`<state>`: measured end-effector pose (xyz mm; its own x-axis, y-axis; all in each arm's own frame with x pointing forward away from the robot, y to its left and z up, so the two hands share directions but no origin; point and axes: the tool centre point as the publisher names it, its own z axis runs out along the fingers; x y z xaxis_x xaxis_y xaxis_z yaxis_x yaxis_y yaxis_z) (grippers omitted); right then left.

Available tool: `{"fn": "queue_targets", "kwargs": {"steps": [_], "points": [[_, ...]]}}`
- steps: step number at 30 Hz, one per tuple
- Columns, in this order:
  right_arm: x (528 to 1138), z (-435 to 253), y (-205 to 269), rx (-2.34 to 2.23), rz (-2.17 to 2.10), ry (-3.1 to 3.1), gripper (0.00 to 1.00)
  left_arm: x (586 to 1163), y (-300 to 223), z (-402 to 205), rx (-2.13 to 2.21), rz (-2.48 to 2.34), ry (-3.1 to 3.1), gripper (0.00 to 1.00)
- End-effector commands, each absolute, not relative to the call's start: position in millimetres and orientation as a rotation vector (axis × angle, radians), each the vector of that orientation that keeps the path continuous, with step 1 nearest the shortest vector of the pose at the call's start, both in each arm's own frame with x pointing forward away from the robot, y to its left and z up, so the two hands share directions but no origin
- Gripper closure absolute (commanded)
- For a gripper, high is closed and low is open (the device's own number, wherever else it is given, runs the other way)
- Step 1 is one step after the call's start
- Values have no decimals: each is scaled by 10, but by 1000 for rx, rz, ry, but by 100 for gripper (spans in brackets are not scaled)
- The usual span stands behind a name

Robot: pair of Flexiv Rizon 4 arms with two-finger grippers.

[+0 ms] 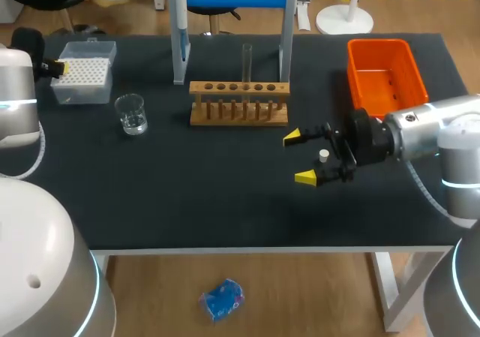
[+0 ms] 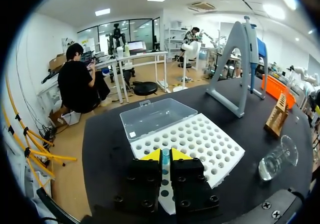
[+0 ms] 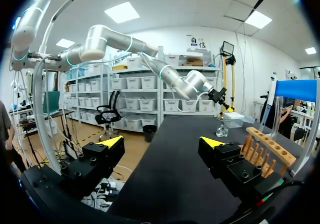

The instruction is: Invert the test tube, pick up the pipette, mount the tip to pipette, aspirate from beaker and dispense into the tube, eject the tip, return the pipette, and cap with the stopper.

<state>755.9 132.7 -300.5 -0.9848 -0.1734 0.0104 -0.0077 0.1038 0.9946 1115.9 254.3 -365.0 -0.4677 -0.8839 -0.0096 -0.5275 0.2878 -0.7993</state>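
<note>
Between the wide-open fingers of the right gripper, back toward its palm, lies the small white stopper, seemingly on the tabletop. Ahead and well apart, the test tube stands in the wooden rack. I'd guess the tube comes first: approach level, close on the glass above the rack, and lift straight before turning. The head view shows the stopper; the right wrist view misses it. The left gripper, fingers drawn nearly together, hovers over the tip box.
</note>
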Motion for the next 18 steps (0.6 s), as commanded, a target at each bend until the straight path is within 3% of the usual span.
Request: {"fn": "queue_targets", "kwargs": {"steps": [1,6,9,13,18], "points": [[7551,-3008,1328,183,-2017,-2240,0,11181,2545,-3659,-1263,-1045,2110,16],[7551,-3008,1328,183,-2017,-2240,0,11208,2542,-3647,-1263,-1056,2100,19],[7551,-3008,1328,183,-2017,-2240,0,11220,2533,-3643,-1259,-1062,2097,37],[7551,-3008,1328,183,-2017,-2240,0,11228,2518,-3652,-1258,-1067,2098,51],[7551,-3008,1328,183,-2017,-2240,0,11238,2513,-3667,-1259,-1070,2099,53]]}}
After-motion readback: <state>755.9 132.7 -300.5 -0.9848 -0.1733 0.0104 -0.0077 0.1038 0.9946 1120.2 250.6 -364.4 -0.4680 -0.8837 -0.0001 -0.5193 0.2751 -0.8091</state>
